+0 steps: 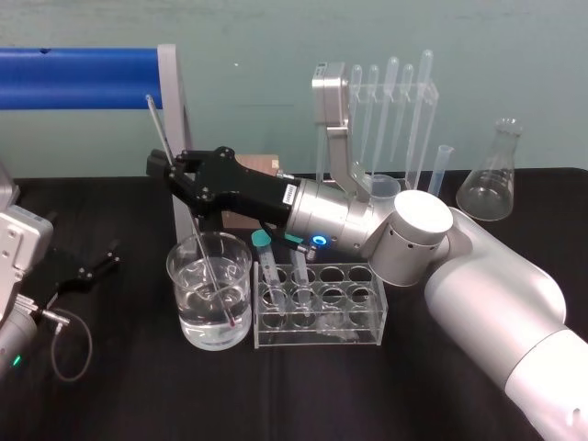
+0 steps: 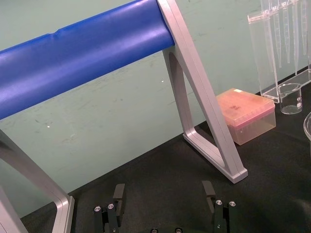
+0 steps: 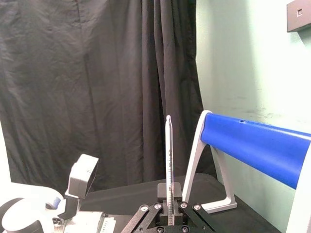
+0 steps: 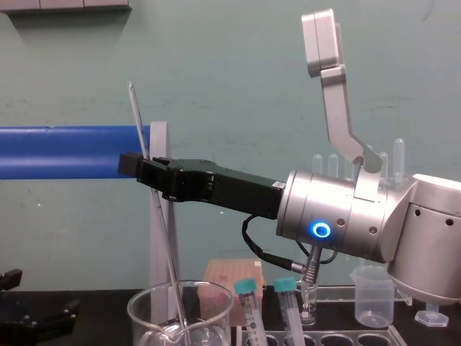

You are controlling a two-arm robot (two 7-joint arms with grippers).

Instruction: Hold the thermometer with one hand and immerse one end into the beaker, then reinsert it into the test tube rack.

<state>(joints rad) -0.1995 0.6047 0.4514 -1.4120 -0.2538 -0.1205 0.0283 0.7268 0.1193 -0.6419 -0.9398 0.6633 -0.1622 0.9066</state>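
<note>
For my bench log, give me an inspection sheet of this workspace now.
Surface: black table.
Job's things: thermometer tilted, red tip in the liquid in beaker; rack beside beaker, two capped tubes.
Clutter: pipette stand, flask, small beaker, pink box.
Grippers: right pincer shut on thermometer above beaker; left pincer open, parked low at left.
Cables: grey loop by left arm.
Surroundings: blue bar, green wall.

Left claw [image 2: 163, 194], fingers spread, above black bench [image 2: 160, 165], blue padded bar [image 2: 82, 63] on grey frame [image 2: 204, 102], pink lidded box [image 2: 248, 116], small clear beaker [image 2: 290, 97] and acrylic pipette stand [image 2: 279, 43] along bench's far edge by wall.
</note>
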